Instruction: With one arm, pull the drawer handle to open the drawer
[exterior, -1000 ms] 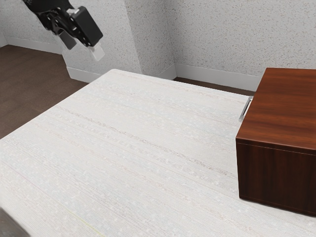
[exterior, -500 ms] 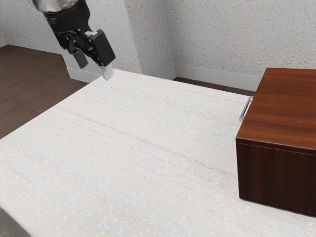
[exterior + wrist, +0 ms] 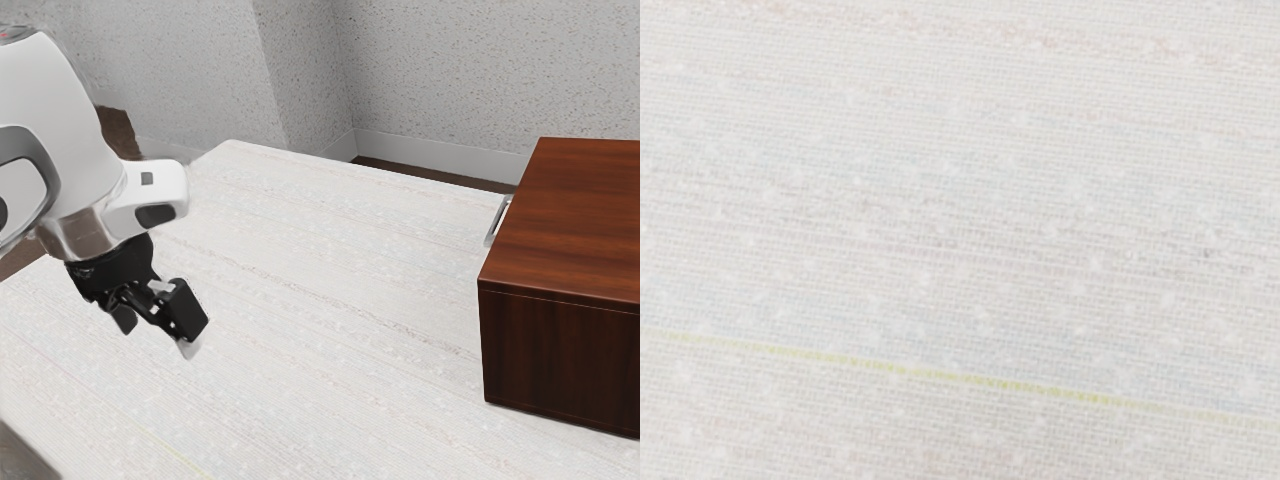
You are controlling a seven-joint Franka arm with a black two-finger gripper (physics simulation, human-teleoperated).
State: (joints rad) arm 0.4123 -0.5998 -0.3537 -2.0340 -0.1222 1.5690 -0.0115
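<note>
A dark wooden drawer cabinet [image 3: 570, 270] stands at the exterior view's right on the white table [image 3: 330, 250]. Its silver handle [image 3: 497, 221] sits on the face turned toward the far left, and the drawer front looks flush with the box. My gripper [image 3: 160, 335] hangs low over the table near the exterior view's left, far from the handle. Its black fingers [image 3: 186, 314] stand apart with nothing between them, so it is open. The wrist view looks straight down on bare table [image 3: 960, 180] with a thin yellow line [image 3: 940, 375] across it.
The white arm body [image 3: 60, 170] looms large at the exterior view's left. A broad stretch of table lies between my gripper and the cabinet. Speckled walls [image 3: 450, 60] and a dark wood floor [image 3: 60, 140] lie behind the table.
My arm has swung down and toward the camera, from high at the upper left to just above the table's near left part. The cabinet has not moved.
</note>
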